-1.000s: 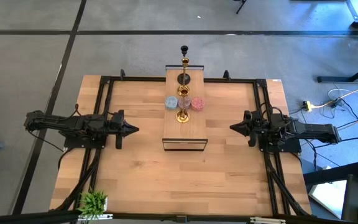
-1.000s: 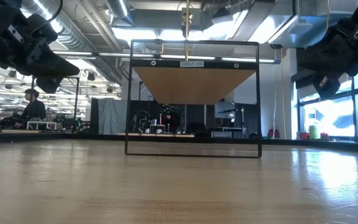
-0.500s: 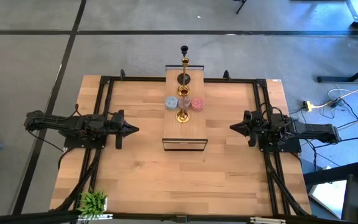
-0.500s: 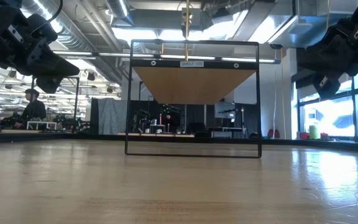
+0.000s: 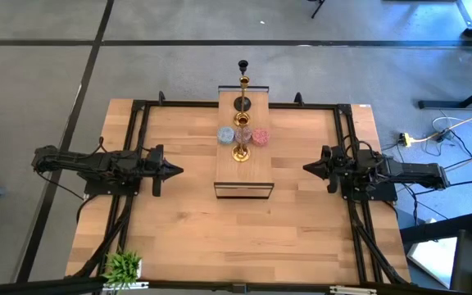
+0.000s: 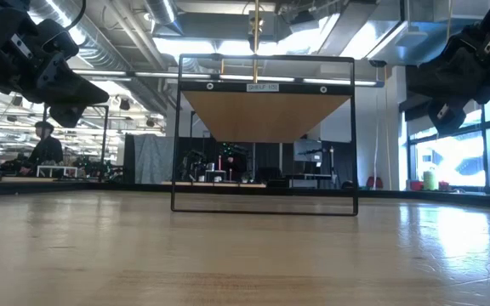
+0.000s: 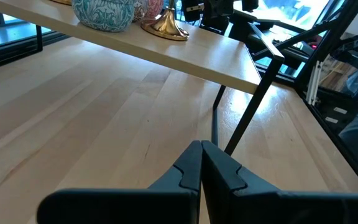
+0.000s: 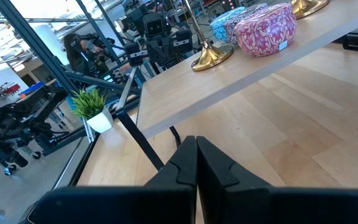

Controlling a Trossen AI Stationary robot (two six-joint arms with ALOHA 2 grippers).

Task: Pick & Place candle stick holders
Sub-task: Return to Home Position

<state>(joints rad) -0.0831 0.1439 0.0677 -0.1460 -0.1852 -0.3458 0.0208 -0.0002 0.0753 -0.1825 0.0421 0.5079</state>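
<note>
status: placing looks finished, nothing left to carry | candle holders (image 5: 242,135) stand on shelf (image 5: 242,174), middle to far end, at table (image 5: 220,238) far edge | left gripper (image 5: 177,170), right gripper (image 5: 306,168): fingers together, empty, near side edges

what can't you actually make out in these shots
- Low view: the shelf, seen from below, hides the pink cup.
- Left wrist view: picture edge cuts off the blue cup.
- Right wrist view: edge cuts the stem off the gold holder.
- High view: black holder too small for detail.

Gold stems (image 5: 242,152), pink cup (image 5: 260,136), blue cup (image 5: 225,135)
</note>
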